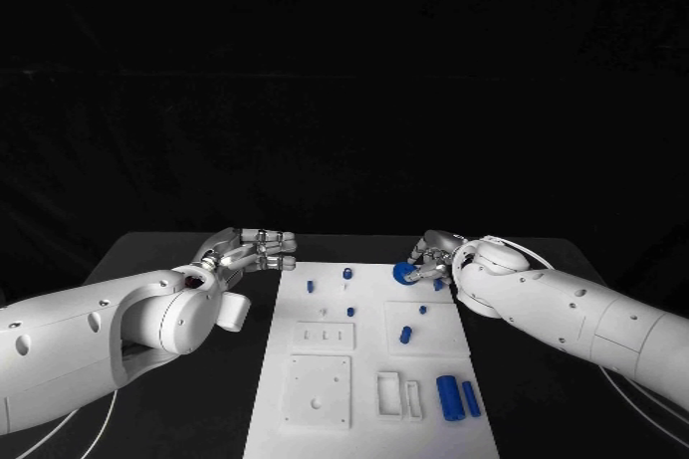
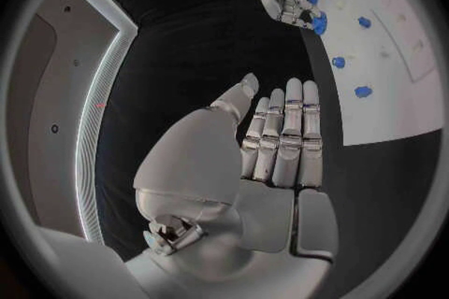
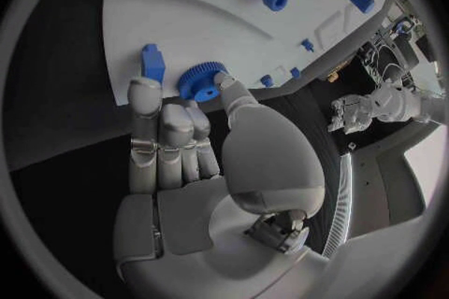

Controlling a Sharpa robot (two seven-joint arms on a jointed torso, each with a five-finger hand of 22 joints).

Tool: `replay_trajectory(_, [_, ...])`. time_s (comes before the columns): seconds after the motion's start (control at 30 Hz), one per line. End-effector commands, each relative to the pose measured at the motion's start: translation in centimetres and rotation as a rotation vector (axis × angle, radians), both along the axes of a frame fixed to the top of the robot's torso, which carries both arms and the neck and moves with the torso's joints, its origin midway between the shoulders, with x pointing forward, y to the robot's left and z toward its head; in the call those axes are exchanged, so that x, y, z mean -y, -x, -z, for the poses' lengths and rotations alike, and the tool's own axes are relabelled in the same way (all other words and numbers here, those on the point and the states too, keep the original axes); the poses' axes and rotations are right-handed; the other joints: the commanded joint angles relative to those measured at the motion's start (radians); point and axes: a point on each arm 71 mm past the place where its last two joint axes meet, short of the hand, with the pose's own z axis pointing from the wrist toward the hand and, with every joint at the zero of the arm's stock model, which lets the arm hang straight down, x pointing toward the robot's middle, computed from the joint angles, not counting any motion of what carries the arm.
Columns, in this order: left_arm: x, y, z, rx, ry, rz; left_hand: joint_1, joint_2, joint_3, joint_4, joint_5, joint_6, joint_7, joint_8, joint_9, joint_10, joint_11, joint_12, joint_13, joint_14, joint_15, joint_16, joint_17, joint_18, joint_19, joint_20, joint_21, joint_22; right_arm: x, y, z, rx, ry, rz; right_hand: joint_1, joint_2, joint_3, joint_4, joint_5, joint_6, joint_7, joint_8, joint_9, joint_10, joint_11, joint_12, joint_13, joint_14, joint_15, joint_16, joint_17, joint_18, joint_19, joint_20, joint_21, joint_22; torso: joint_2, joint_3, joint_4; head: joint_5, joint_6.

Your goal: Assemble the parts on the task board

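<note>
Table: the black table (image 1: 172, 255) carries everything, and both my arms reach in over its far half.
Task board: the white task board (image 1: 366, 419) runs down the middle of the table, with raised plates and slotted frames on its near part.
Left hand: my left hand (image 1: 256, 252) hangs over the dark table just beside the board's far left corner — fingers straight and side by side, holding nothing, touching no part.
Right hand: my right hand (image 1: 431, 257) is at the board's far right corner, thumb and fingers closed on the blue gear (image 3: 200, 80), which sits at the fingertips right at the board's edge.
Blue cylinders: two long blue cylinders (image 1: 457, 395) lie side by side near the board's close right corner, well apart from either hand.
Small parts: a short blue peg (image 1: 406, 333) lies on the right middle plate, and smaller blue pieces (image 1: 347, 274) stand further up the board.
Step in hand: I judge I am picking up or carrying the gear toward its seat — where that seat is, I cannot tell.
Doing it well: I should keep the gear's face level, pinch on the toothed rim without covering the hub, and lower straight down.
Risk: a tilted gear could jam or slip from my fingertips.
</note>
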Motion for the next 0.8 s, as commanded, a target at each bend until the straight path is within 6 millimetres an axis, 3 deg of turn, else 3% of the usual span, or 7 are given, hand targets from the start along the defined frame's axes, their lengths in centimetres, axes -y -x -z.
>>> replay_trajectory(0.03, [0.36, 0.08, -0.19, 0.01, 0.004, 0.022, 0.002, 0.003, 0.0, -0.004, 0.003, -0.007, 0.003, -0.001, 0.001, -0.007, -0.003, -0.002, 0.001, -0.003, 0.003, 0.004, 0.0, -0.007, -0.009, 0.0, 0.002, -0.001, -0.32, 0.09, 0.53, -0.033, 0.023, -0.022, -0.004, -0.001, 0.006, 0.0, 0.001, -0.005, 0.001, -0.001, 0.0, 0.007, 0.002, 0.005, 0.001, 0.008, 0.001, 0.003, 0.001, 0.002, 0.042, 0.007, 0.001, 0.002, 0.0, 0.0005, -0.0006, 0.001, -0.003])
replay_trajectory(0.5, [0.5, 0.16, -0.2, 0.009, 0.002, 0.026, 0.003, 0.002, 0.0, -0.005, 0.003, -0.008, 0.003, -0.001, 0.001, -0.007, -0.003, -0.002, 0.001, -0.003, 0.003, 0.004, 0.0, -0.006, -0.012, 0.0, 0.008, -0.003, -0.39, 0.03, 0.93, -0.051, 0.032, -0.022, -0.01, 0.004, 0.02, -0.001, 0.021, 0.015, -0.005, -0.001, 0.0, 0.01, -0.003, 0.008, 0.005, 0.008, -0.002, 0.006, 0.005, -0.004, 0.044, 0.004, 0.005, 0.018, -0.001, 0.001, -0.0011, 0.001, -0.007])
replay_trajectory(0.6, [0.5, 0.16, -0.2, 0.009, 0.002, 0.026, 0.003, 0.002, 0.0, -0.005, 0.003, -0.008, 0.003, -0.001, 0.001, -0.007, -0.003, -0.002, 0.001, -0.003, 0.003, 0.004, 0.0, -0.006, -0.012, 0.0, 0.008, -0.003, -0.47, 0.08, 0.87, -0.044, 0.035, -0.025, -0.011, 0.01, 0.096, -0.027, 0.018, 0.042, -0.01, -0.001, -0.001, 0.013, -0.01, 0.009, 0.008, 0.008, -0.006, 0.007, 0.007, -0.009, 0.044, 0.0, 0.006, 0.028, -0.001, 0.0014, -0.0017, 0.001, -0.008])
replay_trajectory(0.63, [0.49, 0.16, -0.2, 0.009, 0.002, 0.026, 0.003, 0.002, 0.0, -0.005, 0.003, -0.008, 0.003, -0.001, 0.001, -0.007, -0.003, -0.002, 0.001, -0.003, 0.003, 0.004, 0.0, -0.006, -0.012, 0.0, 0.008, -0.003, -0.5, 0.1, 0.84, -0.041, 0.036, -0.026, -0.03, -0.001, 0.151, -0.041, 0.027, 0.05, -0.013, -0.003, -0.002, 0.014, -0.011, 0.01, 0.01, 0.009, -0.007, 0.007, 0.007, -0.012, 0.044, -0.002, 0.005, 0.033, -0.001, 0.0016, -0.0019, 0.001, -0.008])
replay_trajectory(0.7, [0.48, 0.16, -0.2, 0.009, 0.001, 0.026, 0.003, 0.002, 0.0, -0.005, 0.003, -0.008, 0.003, -0.001, 0.001, -0.007, -0.003, -0.002, 0.001, -0.003, 0.003, 0.004, 0.0, -0.006, -0.012, 0.0, 0.008, -0.003, -0.59, 0.14, 0.78, -0.033, 0.04, -0.029, -0.042, 0.005, 0.215, -0.058, 0.064, 0.074, -0.018, -0.002, -0.002, 0.015, -0.016, 0.011, 0.012, 0.009, -0.011, 0.007, 0.008, -0.014, 0.044, -0.005, 0.006, 0.037, -0.002, 0.0018, -0.0022, 0.001, -0.008])
replay_trajectory(0.8, [0.46, 0.16, -0.2, 0.009, 0.001, 0.025, 0.003, 0.002, 0.0, -0.005, 0.003, -0.008, 0.003, -0.001, 0.001, -0.007, -0.003, -0.002, 0.001, -0.003, 0.003, 0.004, 0.0, -0.006, -0.012, 0.0, 0.008, -0.003, -0.76, 0.25, 0.69, -0.02, 0.052, -0.035, -0.067, 0.003, 0.287, -0.081, 0.083, 0.097, -0.022, -0.003, -0.002, 0.017, -0.018, 0.013, 0.014, 0.009, -0.012, 0.007, 0.008, -0.018, 0.045, -0.007, 0.005, 0.043, -0.001, 0.0016, -0.0026, 0.0, -0.007])
